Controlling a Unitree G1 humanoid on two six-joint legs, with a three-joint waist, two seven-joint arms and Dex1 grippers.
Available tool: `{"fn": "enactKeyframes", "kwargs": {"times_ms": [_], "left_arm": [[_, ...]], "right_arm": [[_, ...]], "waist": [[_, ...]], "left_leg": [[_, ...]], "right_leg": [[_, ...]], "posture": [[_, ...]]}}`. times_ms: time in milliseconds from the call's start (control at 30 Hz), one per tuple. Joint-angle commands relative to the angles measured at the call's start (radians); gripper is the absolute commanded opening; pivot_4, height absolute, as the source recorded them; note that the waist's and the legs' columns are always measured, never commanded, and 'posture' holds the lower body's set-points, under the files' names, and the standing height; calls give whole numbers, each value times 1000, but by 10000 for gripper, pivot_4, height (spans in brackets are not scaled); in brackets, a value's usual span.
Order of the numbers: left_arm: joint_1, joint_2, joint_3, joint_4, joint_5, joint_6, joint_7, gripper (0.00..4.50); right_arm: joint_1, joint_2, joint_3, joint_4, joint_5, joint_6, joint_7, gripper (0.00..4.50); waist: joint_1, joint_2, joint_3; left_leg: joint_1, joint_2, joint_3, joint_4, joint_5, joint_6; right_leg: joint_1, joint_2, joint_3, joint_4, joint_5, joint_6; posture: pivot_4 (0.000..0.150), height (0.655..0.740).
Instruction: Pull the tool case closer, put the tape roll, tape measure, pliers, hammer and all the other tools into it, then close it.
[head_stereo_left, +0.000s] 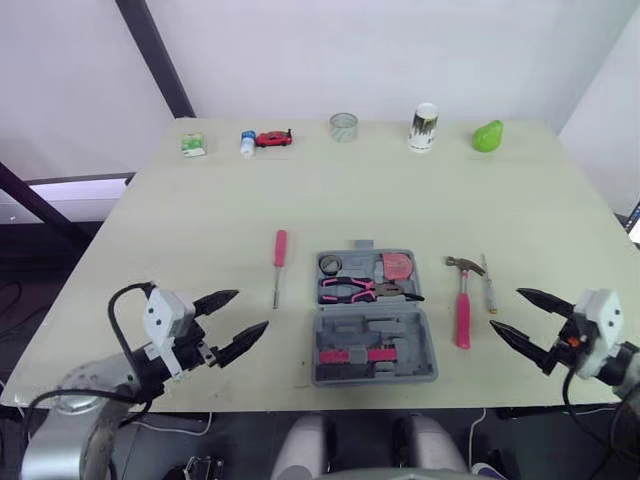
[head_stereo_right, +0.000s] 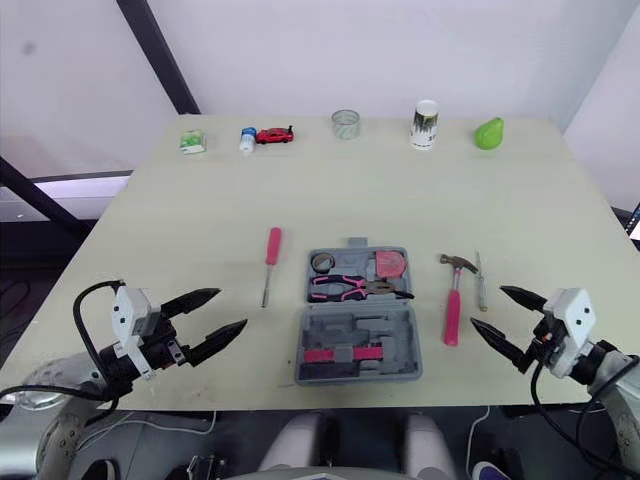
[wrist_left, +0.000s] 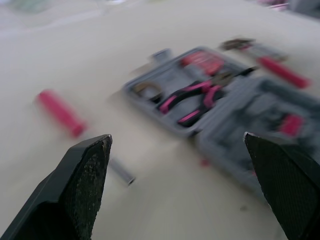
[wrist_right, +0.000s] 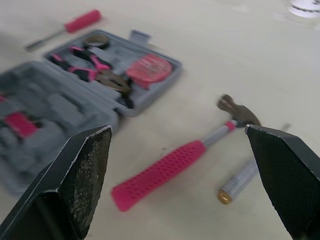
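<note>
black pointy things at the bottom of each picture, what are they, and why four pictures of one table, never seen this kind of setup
Those are the two-fingered grippers of a humanoid robot. The two wide pictures come from a camera pair on its head, looking down over the table. In them the left gripper and the right gripper are both open and hold nothing. The two close pictures come from a camera on each wrist, looking out between that gripper's own fingers.

On the table lies an open grey tool case. The pliers, tape measure and tape roll are already in it. A hammer and a thin tool lie to its right, and a pink screwdriver lies to its left.
</note>
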Motion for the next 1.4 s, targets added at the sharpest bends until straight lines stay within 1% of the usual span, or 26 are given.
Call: {"fn": "enactKeyframes", "kwargs": {"times_ms": [33,200,333,467,533,733,900,1267,1300,1333,1367,1400], "left_arm": [[-26,45,2,-13,-53,-19,-112,45000],[-109,135,0,38,-125,26,-274,45000],[-216,184,-33,93,-129,20,-366,45000],[-307,197,-62,132,-121,14,-417,45000],[-336,199,-79,138,-103,3,-425,45000],[-390,196,-102,140,-97,1,-427,45000],[-404,187,-114,147,-84,-5,-426,45000],[-412,178,-106,113,-107,21,-401,45000],[-414,179,-105,110,-111,25,-400,45000],[-414,179,-103,107,-114,28,-398,45000],[-414,179,-100,103,-116,31,-397,45000],[-414,179,-99,101,-118,33,-396,45000]], "right_arm": [[-27,26,15,-33,-35,42,-100,44752],[-61,85,51,-49,-101,117,-254,44752],[-157,145,81,-2,-159,203,-401,44752],[-249,201,87,37,-181,300,-508,44752],[-277,217,91,53,-191,340,-541,44752],[-317,248,96,101,-202,398,-588,44752],[-345,266,112,149,-221,385,-602,44752],[-416,291,124,240,-235,352,-603,44752],[-420,291,126,248,-236,349,-601,39649],[-422,291,128,252,-237,348,-599,36242],[-424,292,128,259,-237,346,-597,29060],[-426,292,129,264,-237,343,-597,27957]], "waist": [[-1,0,0],[2,0,0],[0,0,1],[-5,0,1],[-8,0,1],[-17,0,1],[-29,0,1],[-28,0,1],[-28,0,1],[-28,0,1],[-28,0,1],[-28,0,1]], "left_leg": [[0,0,0,0,0,0],[0,0,0,0,0,0],[0,0,0,1,0,0],[0,0,0,1,0,0],[0,1,0,1,0,0],[-4,1,0,1,0,0],[-2,1,2,1,0,0],[-2,1,2,1,0,0],[-2,1,2,1,0,0],[-2,1,2,1,0,0],[-2,1,2,1,0,0],[-2,1,2,1,0,0]], "right_leg": [[0,0,0,0,0,0],[0,2,0,1,0,0],[0,4,1,1,0,0],[-1,8,4,2,0,0],[-1,8,4,2,2,3],[-5,8,4,2,2,4],[-5,8,7,4,2,4],[-6,9,8,5,2,4],[-6,9,8,5,2,4],[-6,9,8,5,2,4],[-6,9,8,5,2,4],[-6,9,8,5,2,4]], "posture": [[1500,7400],[1500,7400],[1500,7400],[1500,7400],[1500,7400],[1500,7400],[1500,7400],[1500,7400],[1500,7400],[1500,7400],[1500,7400],[1500,7400]]}}
